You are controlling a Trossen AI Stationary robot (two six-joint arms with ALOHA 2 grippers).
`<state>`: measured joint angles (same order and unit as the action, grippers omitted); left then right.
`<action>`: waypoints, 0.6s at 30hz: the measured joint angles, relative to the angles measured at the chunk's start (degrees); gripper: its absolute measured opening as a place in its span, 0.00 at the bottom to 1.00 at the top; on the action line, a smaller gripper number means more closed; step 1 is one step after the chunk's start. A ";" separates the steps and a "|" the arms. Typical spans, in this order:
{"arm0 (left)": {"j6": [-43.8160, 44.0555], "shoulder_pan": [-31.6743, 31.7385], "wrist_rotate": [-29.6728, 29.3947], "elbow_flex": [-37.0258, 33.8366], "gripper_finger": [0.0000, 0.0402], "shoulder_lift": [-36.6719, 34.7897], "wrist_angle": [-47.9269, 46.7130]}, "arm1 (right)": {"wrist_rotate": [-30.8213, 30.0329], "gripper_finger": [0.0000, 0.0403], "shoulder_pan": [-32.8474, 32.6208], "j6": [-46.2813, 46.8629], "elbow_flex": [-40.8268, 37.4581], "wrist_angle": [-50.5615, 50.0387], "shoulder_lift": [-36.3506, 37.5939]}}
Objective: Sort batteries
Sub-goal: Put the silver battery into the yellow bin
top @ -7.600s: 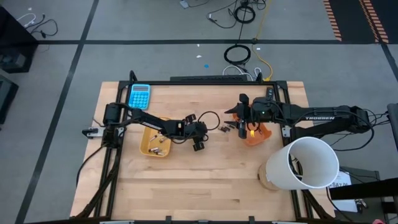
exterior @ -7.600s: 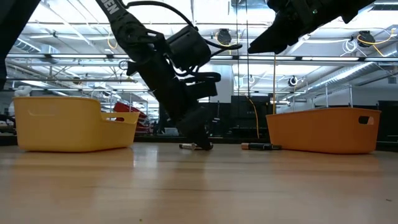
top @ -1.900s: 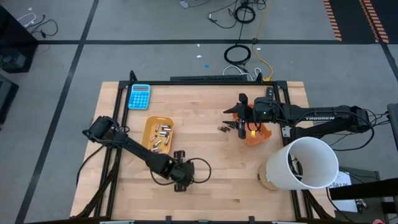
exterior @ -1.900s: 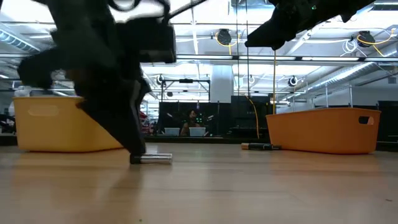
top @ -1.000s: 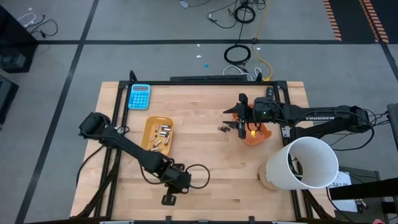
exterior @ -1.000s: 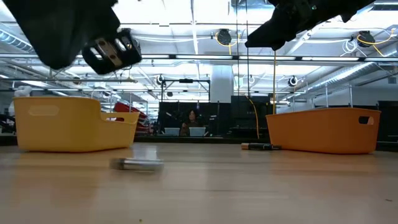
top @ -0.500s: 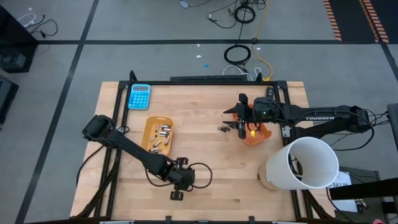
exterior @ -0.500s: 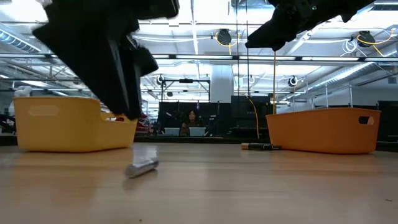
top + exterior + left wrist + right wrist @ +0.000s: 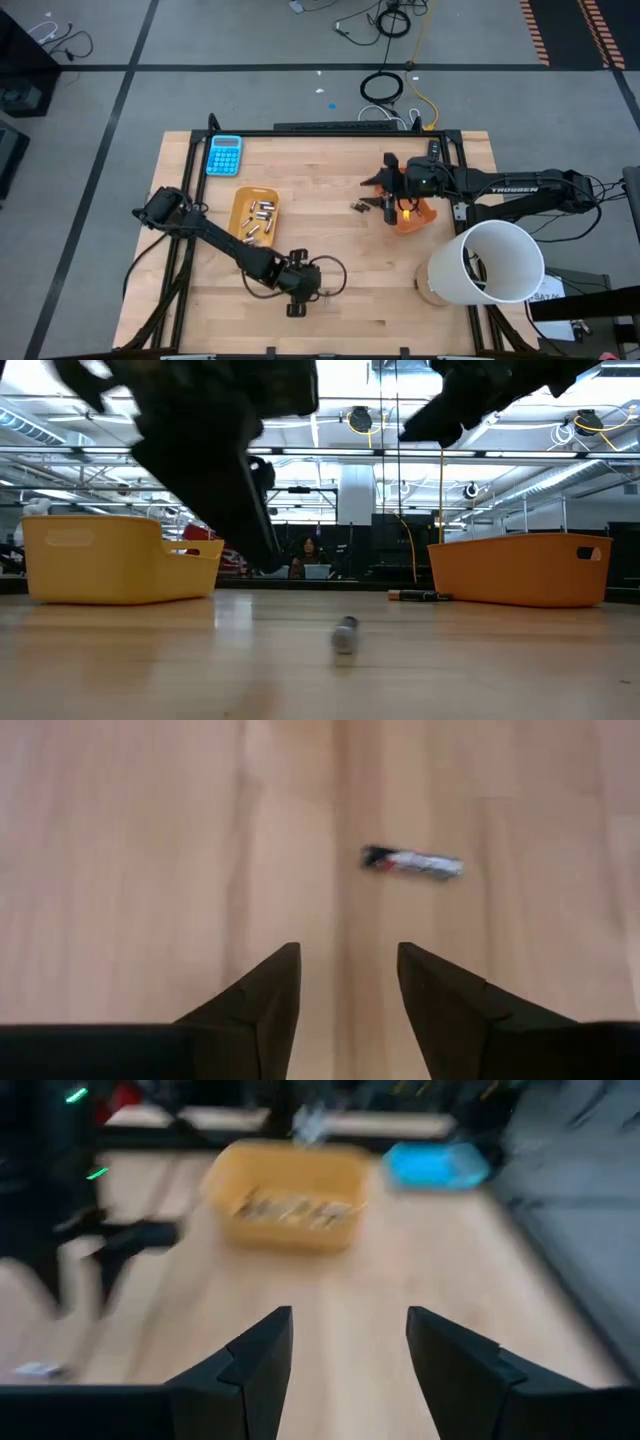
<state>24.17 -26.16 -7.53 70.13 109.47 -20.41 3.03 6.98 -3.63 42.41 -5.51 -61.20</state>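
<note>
Battery (image 9: 412, 863) loose on bare wood, left hand (image 9: 345, 982) open above.

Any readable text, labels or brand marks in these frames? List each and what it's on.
"TROSSEN" on the right arm's forearm, high view; small but legible.
Blue calculator: keys and display too small to read.
Loose battery on the table, left wrist view: label blurred, unreadable.
Batteries in the yellow tray: markings too small to read.
Nothing else readable.
</note>
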 joint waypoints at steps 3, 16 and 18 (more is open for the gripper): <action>0.13 0.72 -0.33 0.00 0.44 0.00 -0.75 | 0.76 0.44 -5.00 2.95 0.00 -3.19 -2.42; -11.01 2.52 -14.85 -5.44 0.44 -4.33 -0.87 | 1.79 0.45 -25.79 -2.97 2.03 -5.49 -20.36; -10.54 3.14 -15.33 -7.43 0.44 -6.15 -0.95 | 1.79 0.49 -27.48 -5.14 2.03 -5.09 -22.99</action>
<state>13.62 -23.01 -22.86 62.70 103.32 -21.36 4.82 -20.50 -8.77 44.45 -10.60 -84.20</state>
